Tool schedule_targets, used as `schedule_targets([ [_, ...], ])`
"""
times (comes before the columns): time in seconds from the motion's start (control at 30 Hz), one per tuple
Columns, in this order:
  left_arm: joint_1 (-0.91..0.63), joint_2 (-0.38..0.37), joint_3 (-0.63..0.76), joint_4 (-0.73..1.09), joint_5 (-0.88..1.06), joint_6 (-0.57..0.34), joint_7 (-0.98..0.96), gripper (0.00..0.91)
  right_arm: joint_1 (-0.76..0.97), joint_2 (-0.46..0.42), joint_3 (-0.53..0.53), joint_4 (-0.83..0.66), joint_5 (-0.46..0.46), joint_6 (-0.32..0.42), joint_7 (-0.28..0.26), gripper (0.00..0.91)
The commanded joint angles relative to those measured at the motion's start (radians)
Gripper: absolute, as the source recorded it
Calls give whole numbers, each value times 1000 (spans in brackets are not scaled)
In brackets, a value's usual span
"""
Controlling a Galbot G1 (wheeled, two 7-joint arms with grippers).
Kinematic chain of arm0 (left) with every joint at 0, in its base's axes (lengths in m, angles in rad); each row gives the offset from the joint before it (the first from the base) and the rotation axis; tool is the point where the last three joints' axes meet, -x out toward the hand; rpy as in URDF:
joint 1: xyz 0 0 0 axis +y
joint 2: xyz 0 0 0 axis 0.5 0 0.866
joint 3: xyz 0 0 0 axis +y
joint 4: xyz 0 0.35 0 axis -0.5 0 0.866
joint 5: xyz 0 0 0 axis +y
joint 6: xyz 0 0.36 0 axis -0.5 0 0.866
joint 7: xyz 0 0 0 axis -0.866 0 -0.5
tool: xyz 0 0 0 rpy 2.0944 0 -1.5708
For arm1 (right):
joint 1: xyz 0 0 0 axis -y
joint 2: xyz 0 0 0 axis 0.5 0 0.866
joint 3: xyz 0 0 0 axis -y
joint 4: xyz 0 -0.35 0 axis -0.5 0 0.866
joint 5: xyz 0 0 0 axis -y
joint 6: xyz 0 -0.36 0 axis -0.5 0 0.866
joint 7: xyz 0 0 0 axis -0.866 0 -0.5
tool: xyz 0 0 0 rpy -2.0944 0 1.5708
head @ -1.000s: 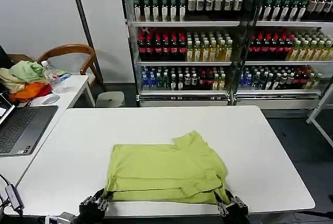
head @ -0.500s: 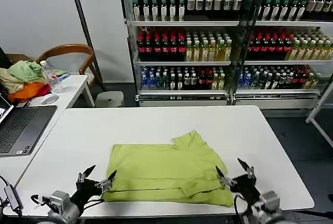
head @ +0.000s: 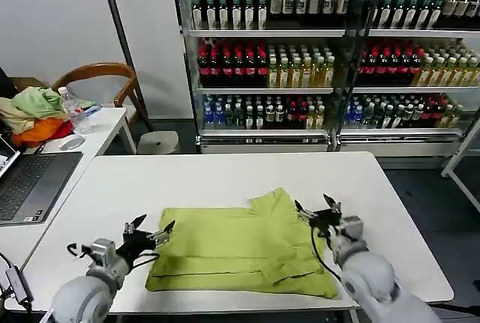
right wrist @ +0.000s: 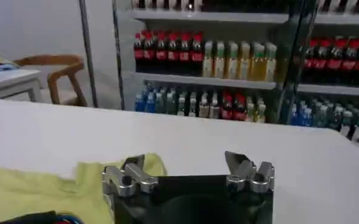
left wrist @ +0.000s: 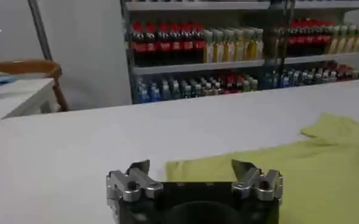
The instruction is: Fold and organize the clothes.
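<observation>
A lime yellow-green T-shirt [head: 244, 248] lies folded into a rough rectangle on the white table [head: 225, 177], one sleeve poking out at its far edge. My left gripper [head: 148, 230] hovers open just off the shirt's left edge, nothing between its fingers. My right gripper [head: 315, 207] is open above the shirt's far right corner, also holding nothing. In the left wrist view the open left gripper [left wrist: 191, 167] faces the shirt [left wrist: 277, 176]. From the right wrist, the open right gripper [right wrist: 184, 162] has a shirt corner [right wrist: 51, 185] off to one side.
A laptop [head: 30, 184] sits on the side desk at left, with a pale green and orange garment heap [head: 34, 113], a bottle [head: 75, 112] and a wooden chair [head: 101, 83] behind it. Drink coolers [head: 322, 53] stand beyond the table.
Both grippers rose away from the shirt's near edge, still open. The left moved up along the left edge, the right travelled to the far right corner. The shirt stays folded.
</observation>
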Motion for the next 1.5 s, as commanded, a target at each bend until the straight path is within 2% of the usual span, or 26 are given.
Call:
schedule_targets([
  [0.03, -235, -1, 139, 241, -15, 18, -5, 907, 221, 141, -106, -293, -1, -35, -19, 907],
  [0.4, -265, -14, 140, 328, -17, 16, 2, 907, 258, 203, -139, -388, 4, -3, -51, 907],
  [0.77, -252, -17, 146, 323, -23, 20, 11, 907, 248, 199, -167, -391, 4, -12, -55, 907],
  [0.8, -251, -18, 147, 322, -24, 21, 12, 705, 247, 198, -168, -389, 8, -14, -51, 725],
  [0.83, -249, -18, 147, 321, -24, 20, 13, 383, 245, 198, -167, -386, 11, -14, -49, 464],
  [0.87, -246, -18, 147, 319, -27, 18, 17, 50, 242, 196, -167, -382, 13, -15, -47, 20],
  [0.9, -242, -16, 146, 315, -27, 18, 20, 50, 241, 195, -167, -378, 17, -16, -46, 0],
  [1.5, -210, -6, 146, 260, -54, 2, 44, 50, 242, 191, -149, -354, 27, -17, -41, 0],
])
